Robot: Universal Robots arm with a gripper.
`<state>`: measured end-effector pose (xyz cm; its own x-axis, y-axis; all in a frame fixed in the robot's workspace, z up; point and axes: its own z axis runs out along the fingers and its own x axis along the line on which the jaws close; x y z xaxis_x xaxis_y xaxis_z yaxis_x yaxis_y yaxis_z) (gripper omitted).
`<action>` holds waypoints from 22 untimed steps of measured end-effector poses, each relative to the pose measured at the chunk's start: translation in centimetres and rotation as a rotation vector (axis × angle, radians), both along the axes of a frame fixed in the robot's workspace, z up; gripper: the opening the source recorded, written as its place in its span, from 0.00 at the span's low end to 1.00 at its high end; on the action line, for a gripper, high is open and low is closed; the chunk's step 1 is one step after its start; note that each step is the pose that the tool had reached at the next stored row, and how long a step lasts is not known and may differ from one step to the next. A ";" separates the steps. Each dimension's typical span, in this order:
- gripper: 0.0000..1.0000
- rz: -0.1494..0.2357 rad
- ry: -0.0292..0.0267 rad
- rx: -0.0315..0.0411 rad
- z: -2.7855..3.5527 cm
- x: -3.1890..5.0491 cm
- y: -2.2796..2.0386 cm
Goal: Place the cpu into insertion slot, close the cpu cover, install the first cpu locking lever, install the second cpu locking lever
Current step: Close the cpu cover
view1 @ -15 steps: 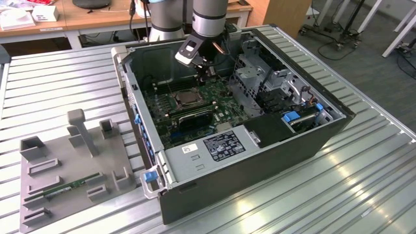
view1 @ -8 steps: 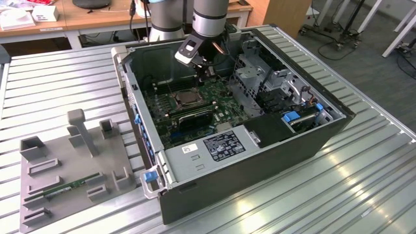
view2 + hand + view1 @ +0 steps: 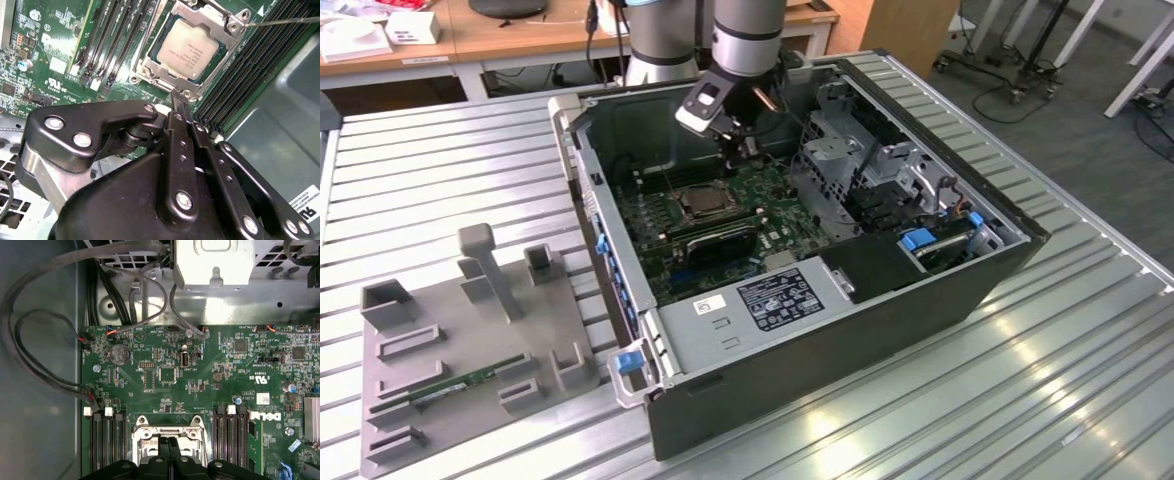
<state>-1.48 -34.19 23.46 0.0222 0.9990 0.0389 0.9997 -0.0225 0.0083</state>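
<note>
The cpu [image 3: 187, 50] lies seated beneath the lowered cpu cover [image 3: 212, 15]; the fingers [image 3: 177, 107], closed on nothing, sit tips-first at the cover's edge, probably to press it flat

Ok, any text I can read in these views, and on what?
Black label on the silver box: print too small to read.
cpu face: faint print, not legible.
Green circuit board: white markings too small to read.

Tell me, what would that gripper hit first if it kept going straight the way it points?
Probably the near edge of the metal cover framing the chip; the gripper is close by, depth unclear.
</note>
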 end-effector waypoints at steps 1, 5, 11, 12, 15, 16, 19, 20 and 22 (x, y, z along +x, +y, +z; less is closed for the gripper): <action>0.11 0.000 0.0000 0.0000 0.00 -0.10 0.00; 0.11 0.000 0.0000 -0.0001 -0.01 -0.47 0.00; 0.11 0.000 0.0000 0.0000 -0.01 -0.95 0.00; 0.11 0.000 0.0000 0.0000 -0.01 -1.02 0.00; 0.11 0.000 0.0000 0.0000 -0.01 -1.24 0.00; 0.11 0.000 0.0000 -0.0001 -0.01 -1.30 0.00; 0.11 0.000 0.0000 -0.0001 -0.01 -1.50 0.00; 0.11 0.000 0.0000 -0.0001 -0.01 -1.56 0.00; 0.11 0.000 0.0001 -0.0001 -0.01 -1.68 0.00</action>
